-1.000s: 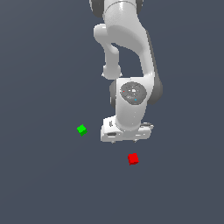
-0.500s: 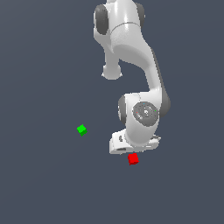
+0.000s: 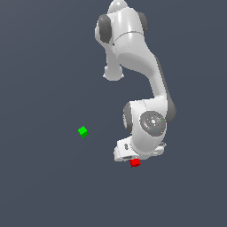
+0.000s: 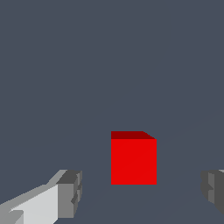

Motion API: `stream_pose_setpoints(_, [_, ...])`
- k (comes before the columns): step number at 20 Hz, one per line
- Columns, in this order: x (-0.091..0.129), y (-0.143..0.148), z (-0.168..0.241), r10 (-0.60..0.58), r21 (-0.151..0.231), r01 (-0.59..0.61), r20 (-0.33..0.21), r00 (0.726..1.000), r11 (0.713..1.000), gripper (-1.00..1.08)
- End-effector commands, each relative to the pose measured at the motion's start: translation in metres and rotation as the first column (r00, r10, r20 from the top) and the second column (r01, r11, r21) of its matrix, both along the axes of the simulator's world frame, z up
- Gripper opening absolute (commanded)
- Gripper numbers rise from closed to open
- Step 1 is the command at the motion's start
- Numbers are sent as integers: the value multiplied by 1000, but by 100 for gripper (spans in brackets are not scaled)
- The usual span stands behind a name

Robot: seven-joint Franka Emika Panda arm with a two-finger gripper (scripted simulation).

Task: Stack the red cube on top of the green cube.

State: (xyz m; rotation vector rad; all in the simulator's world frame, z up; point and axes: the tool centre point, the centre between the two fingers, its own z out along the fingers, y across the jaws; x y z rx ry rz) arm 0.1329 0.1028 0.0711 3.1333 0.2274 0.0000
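Between spread gripper (image 4: 141, 192) fingers: red cube (image 4: 133, 158), gaps either side, untouched. Green cube (image 3: 82, 131) well apart. No writing visible. Surface (image 3: 40, 186) open all round.

Gripper (image 4: 140, 192) jaws spread wide, with the red cube (image 4: 133, 158) sitting in the gap between the fingers (image 4: 70, 194); bare floor shows on each side of the cube, neither pad touching it. Ahead of the gripper, past the cube, the grey floor (image 4: 109, 65) is unobstructed. Green cube (image 3: 82, 131) lies well apart, off toward the exterior view's left, open floor between.
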Motion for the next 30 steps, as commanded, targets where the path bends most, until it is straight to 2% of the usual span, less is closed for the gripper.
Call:
stream_pose_setpoints(1, [2,1,-1,1,0,-1,0,1000,1000,100])
stream_pose_setpoints(8, [1,1,-7,2,0,-2,0,1000,1000,100])
stream_pose_setpoints(17, [1,1,-49,2,0,-2,0,1000,1000,100])
stream_pose_setpoints(23, [2,1,-51,2,0,-2,0,1000,1000,100])
stream_pose_setpoints(24, [2,1,-51,2,0,-2,0,1000,1000,-100])
stream_pose_setpoints(30, [2,1,-51,2,0,-2,0,1000,1000,-100])
